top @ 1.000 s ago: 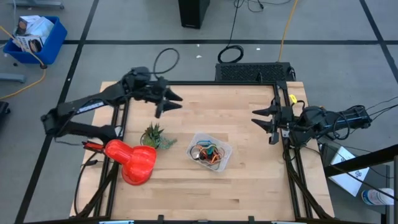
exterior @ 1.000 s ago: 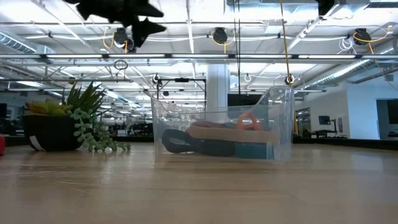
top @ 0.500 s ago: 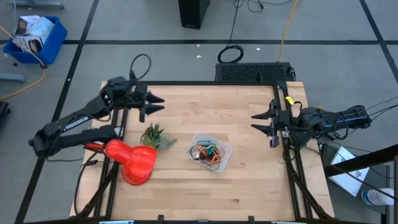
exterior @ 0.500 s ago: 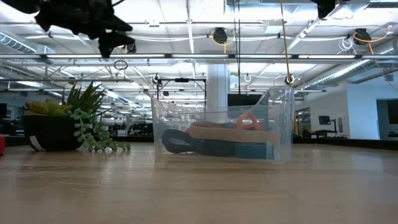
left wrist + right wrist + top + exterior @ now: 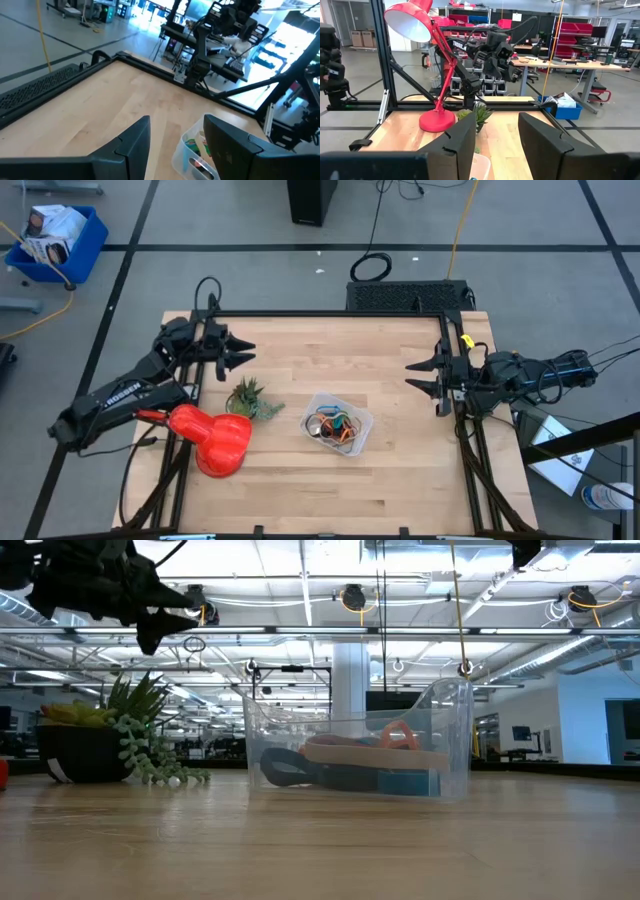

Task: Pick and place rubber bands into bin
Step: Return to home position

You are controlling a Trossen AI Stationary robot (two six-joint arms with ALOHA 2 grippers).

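The rubber bands (image 5: 335,427), thin loops in black, orange, green, blue and tan, lie heaped together inside the small clear rectangular plastic bin (image 5: 364,420). The bin sits on the pale wooden table (image 5: 330,350), between my two grippers and well apart from both. My left gripper (image 5: 243,356) hangs high over the table near its left side. Its fingers are about half open with nothing between them, and they point out across the boards towards the bin. The small green potted plant (image 5: 248,397) stands near those fingertips, to the left of the bin. The red desk lamp (image 5: 215,440) is just beyond the plant. My right gripper (image 5: 412,377) hovers at the table's right edge, its fingers likewise parted and empty, facing my left arm across the table.
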